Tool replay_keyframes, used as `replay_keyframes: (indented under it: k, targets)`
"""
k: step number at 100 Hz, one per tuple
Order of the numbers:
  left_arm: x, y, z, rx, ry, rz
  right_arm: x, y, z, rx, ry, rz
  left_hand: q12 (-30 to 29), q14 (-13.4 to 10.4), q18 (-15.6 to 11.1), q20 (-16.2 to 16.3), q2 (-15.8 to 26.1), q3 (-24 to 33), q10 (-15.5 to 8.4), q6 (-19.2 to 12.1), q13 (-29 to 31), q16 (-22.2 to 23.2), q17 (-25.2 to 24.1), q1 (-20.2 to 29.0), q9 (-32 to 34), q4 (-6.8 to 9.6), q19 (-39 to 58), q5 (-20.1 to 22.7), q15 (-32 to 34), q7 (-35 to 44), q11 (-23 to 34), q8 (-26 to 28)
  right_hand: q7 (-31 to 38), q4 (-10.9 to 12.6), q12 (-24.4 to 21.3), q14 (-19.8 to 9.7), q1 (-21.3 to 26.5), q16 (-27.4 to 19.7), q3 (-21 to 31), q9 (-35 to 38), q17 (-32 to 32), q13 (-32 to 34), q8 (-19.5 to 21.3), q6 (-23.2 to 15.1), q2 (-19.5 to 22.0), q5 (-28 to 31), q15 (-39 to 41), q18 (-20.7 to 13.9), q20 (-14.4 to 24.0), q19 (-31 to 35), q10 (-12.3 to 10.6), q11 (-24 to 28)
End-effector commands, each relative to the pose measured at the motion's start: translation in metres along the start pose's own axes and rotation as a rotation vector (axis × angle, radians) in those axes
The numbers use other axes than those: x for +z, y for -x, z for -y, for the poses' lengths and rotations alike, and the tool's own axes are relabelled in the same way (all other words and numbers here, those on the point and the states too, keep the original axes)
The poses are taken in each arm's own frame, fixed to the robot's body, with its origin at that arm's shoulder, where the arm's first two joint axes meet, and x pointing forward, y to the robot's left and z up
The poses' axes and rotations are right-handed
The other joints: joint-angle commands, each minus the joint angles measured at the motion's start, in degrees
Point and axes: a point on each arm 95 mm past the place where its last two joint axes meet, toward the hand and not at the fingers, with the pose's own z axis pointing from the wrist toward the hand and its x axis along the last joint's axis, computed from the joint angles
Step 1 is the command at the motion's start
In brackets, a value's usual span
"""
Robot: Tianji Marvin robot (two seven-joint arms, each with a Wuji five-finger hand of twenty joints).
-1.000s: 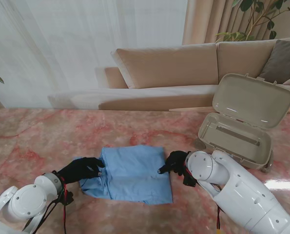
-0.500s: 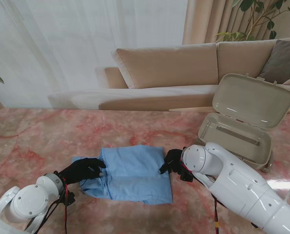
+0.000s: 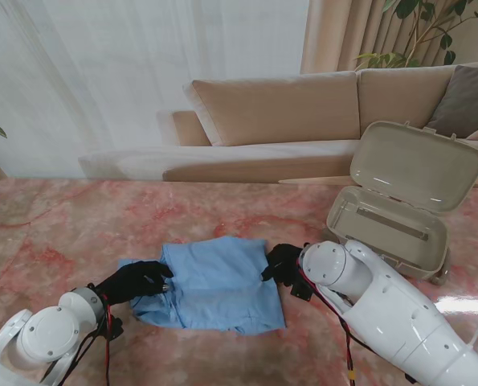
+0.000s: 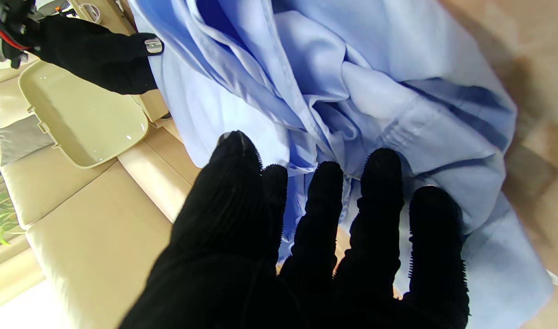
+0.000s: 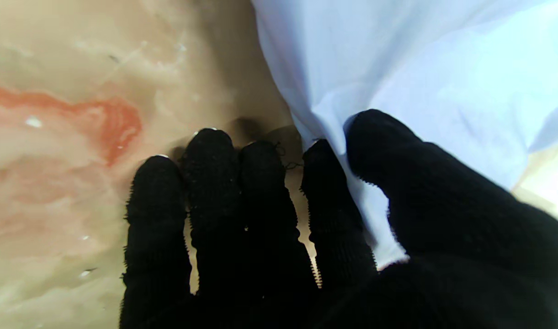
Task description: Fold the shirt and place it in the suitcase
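Black-gloved right hand [image 5: 333,237] pinches the shirt [image 3: 218,283] edge between thumb and forefinger, its other 3 fingers [image 5: 215,183] held together on the table [image 3: 62,225]; left hand [image 4: 315,246] has its fingers slightly spread over the shirt's bunched left side, whether gripping it I cannot tell; the blue shirt lies folded on the table between both hands; the suitcase [image 3: 399,213] stands open at far right, holding nothing visible; the tabletop is pink marble; a beige sofa [image 3: 303,112] and pale curtains [image 3: 126,72] stand behind.
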Motion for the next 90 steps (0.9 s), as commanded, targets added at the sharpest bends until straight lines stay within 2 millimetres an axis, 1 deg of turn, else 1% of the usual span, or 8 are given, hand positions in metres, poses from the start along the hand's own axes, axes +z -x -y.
replay_keyframes:
  k: [1,17,30,39,53,68,78,90]
  targets:
    - [-0.002,0.003,-0.005,-0.011,0.000,0.012,0.001,-0.001,0.012,0.008,-0.015,-0.013,0.2,1.0,1.1,0.0,1.5,-1.2,-0.3,0.2,-1.0,-0.5,-0.4,1.2,-1.0,1.67,-0.2,0.1,-1.3,0.8,0.0,0.0,2.6,3.1,1.4,-1.1,-0.5,1.4,4.5,1.7,0.2,3.3,3.1,-2.6,-2.0,1.1,1.8,0.6,0.4,2.1,-0.1,0.3]
    - [-0.007,0.001,0.000,-0.012,-0.030,0.013,-0.003,-0.002,0.009,0.054,0.032,-0.049,0.2,1.0,1.1,0.0,1.6,-1.2,-0.4,0.2,-0.9,-0.6,-0.4,1.1,-0.9,1.65,-0.2,0.2,-1.3,0.8,-0.1,-0.1,2.7,5.4,0.8,-0.9,-1.9,0.5,10.7,4.8,3.3,7.0,9.5,-3.7,-5.3,3.7,3.4,1.1,1.5,5.2,0.7,0.2]
    - [-0.017,0.002,0.008,-0.001,-0.077,0.032,-0.005,-0.003,0.008,0.110,0.061,-0.074,0.1,0.9,1.2,0.0,1.7,-1.2,-0.5,0.0,-0.8,-0.6,-0.4,1.0,-0.8,1.63,-0.2,0.2,-1.3,0.7,-0.1,-0.1,2.9,9.3,-1.7,-1.0,-3.3,-1.2,16.2,9.5,10.1,13.8,14.3,-4.5,-9.8,7.3,6.0,2.5,3.0,10.5,2.1,0.9]
    - [-0.027,0.006,0.014,0.012,-0.114,0.063,-0.006,-0.003,0.008,0.137,0.089,-0.083,0.1,1.1,1.2,0.0,1.6,-1.3,-0.4,0.1,-0.8,-0.6,-0.4,1.0,-0.7,1.63,-0.3,0.3,-1.3,0.7,-0.1,-0.1,2.6,11.3,-4.0,-1.5,-3.7,-3.0,17.6,11.9,14.3,17.7,16.1,-3.8,-11.2,8.5,7.6,3.2,2.5,13.0,3.1,1.7]
    - [-0.038,0.014,0.016,0.025,-0.120,0.105,-0.009,-0.004,0.006,0.195,0.112,-0.094,0.1,1.1,1.3,0.0,1.7,-1.3,-0.4,-0.1,-0.8,-0.6,-0.4,1.0,-0.7,1.63,-0.3,0.3,-1.4,0.6,-0.2,-0.1,3.0,13.1,-5.0,-2.7,-3.4,-3.8,19.0,14.2,19.7,22.3,16.9,-1.9,-12.8,9.7,9.5,4.1,2.2,15.5,4.6,2.7]
    - [-0.039,0.023,0.012,0.030,-0.074,0.129,-0.011,-0.005,0.004,0.248,0.137,-0.100,0.1,1.1,1.3,0.0,1.8,-1.3,-0.4,0.0,-1.0,-0.6,-0.5,1.1,-0.8,1.65,-0.4,0.2,-1.4,0.4,-0.3,-0.1,3.1,14.7,-5.5,-4.2,-2.8,-4.7,19.8,16.1,25.4,26.8,17.2,-0.2,-14.0,10.8,11.2,5.3,1.4,17.7,6.4,3.6]
    - [-0.036,0.027,0.007,0.024,-0.044,0.134,-0.013,-0.006,0.003,0.277,0.140,-0.107,0.1,1.1,1.4,0.0,1.9,-1.3,-0.3,0.0,-1.0,-0.6,-0.6,1.1,-0.9,1.67,-0.5,0.1,-1.5,0.4,-0.3,0.0,3.0,15.5,-5.5,-5.1,-2.4,-4.3,19.8,16.7,27.8,27.1,17.7,0.7,-14.2,11.0,13.5,5.8,0.5,18.6,7.4,4.0]
    - [-0.031,0.030,0.001,0.012,-0.004,0.130,-0.016,-0.006,0.000,0.309,0.149,-0.112,0.2,1.1,1.3,0.0,2.0,-1.3,-0.4,0.1,-1.1,-0.5,-0.6,1.1,-0.9,1.69,-0.4,-0.1,-1.4,0.3,-0.3,0.0,3.0,16.1,-5.3,-6.1,-2.1,-3.6,19.9,17.1,29.8,27.2,18.1,1.4,-14.2,11.2,15.5,6.0,0.0,19.3,7.8,4.3]
